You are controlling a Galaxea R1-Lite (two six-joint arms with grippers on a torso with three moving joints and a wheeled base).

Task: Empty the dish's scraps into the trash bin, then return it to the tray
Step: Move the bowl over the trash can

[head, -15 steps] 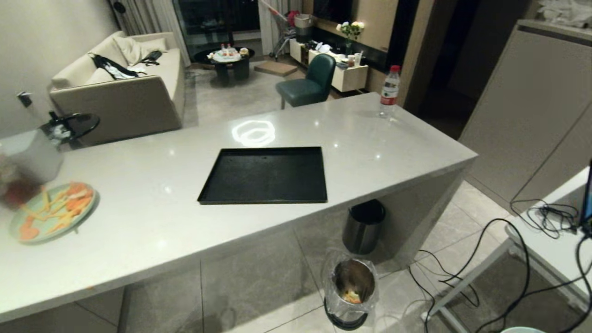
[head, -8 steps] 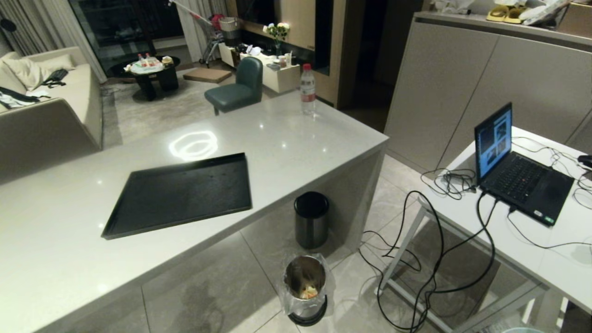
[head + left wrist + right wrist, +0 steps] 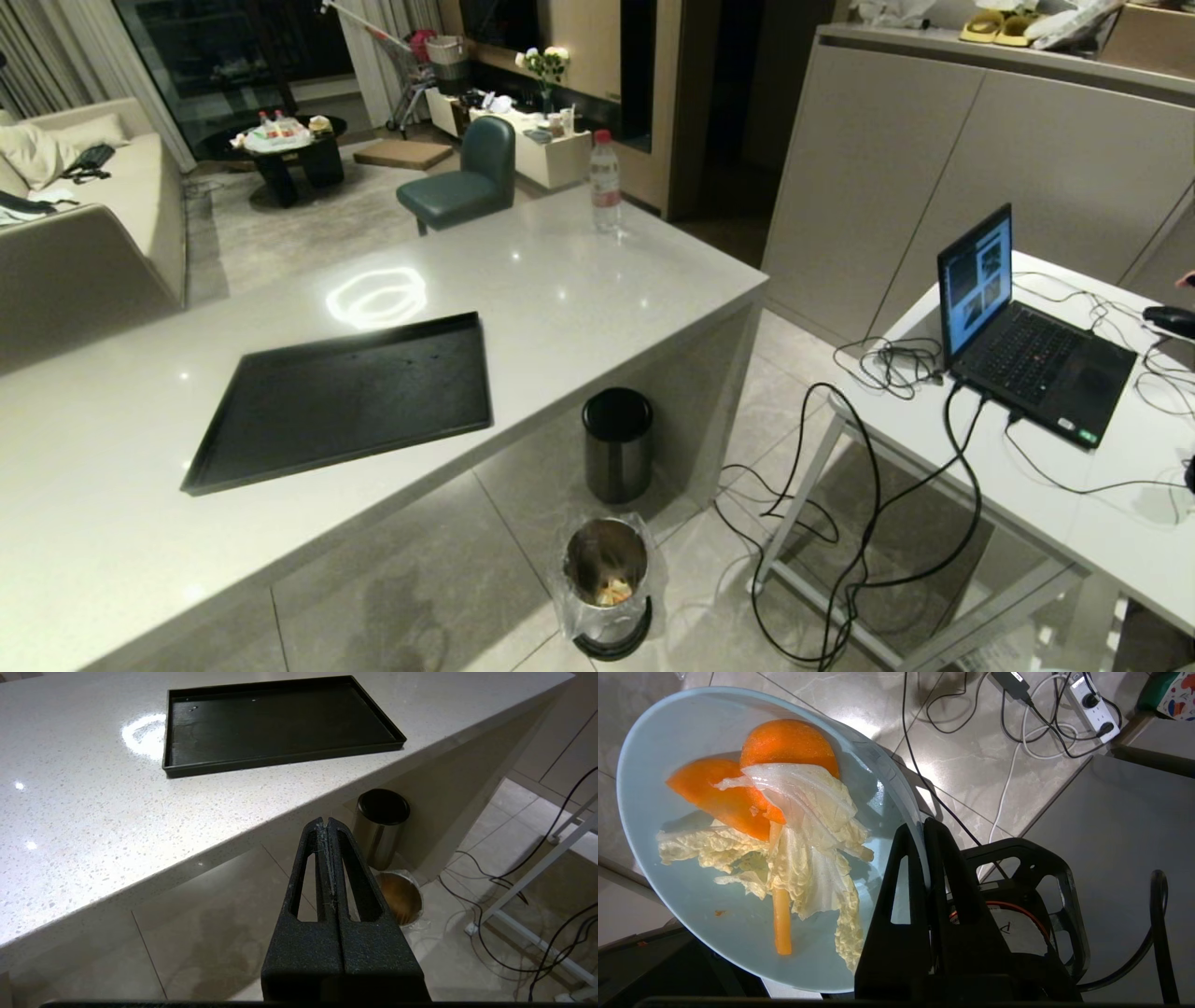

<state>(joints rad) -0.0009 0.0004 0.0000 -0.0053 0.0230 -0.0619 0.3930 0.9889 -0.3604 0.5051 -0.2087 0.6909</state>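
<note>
Light-blue dish (image 3: 691, 896) pinched at its rim by the closed right tool (image 3: 923, 828), held over floor tiles and cables in the right wrist view, with scraps (image 3: 775, 826) of orange slices and pale cabbage leaf piled inside. Black tray (image 3: 341, 399) bare on the grey counter (image 3: 579, 271) at about 9 o'clock in the head view, steel trash bin (image 3: 607, 583) on the floor near 6 o'clock, a taller dark bin (image 3: 617, 455) just behind it. Left tool (image 3: 326, 823) shut on nothing, above the floor beside the counter edge.

Light-blue dish (image 3: 714, 914), orange and pale-yellow scraps (image 3: 784, 830), black tray (image 3: 341, 397), steel trash bin (image 3: 607, 583).
</note>
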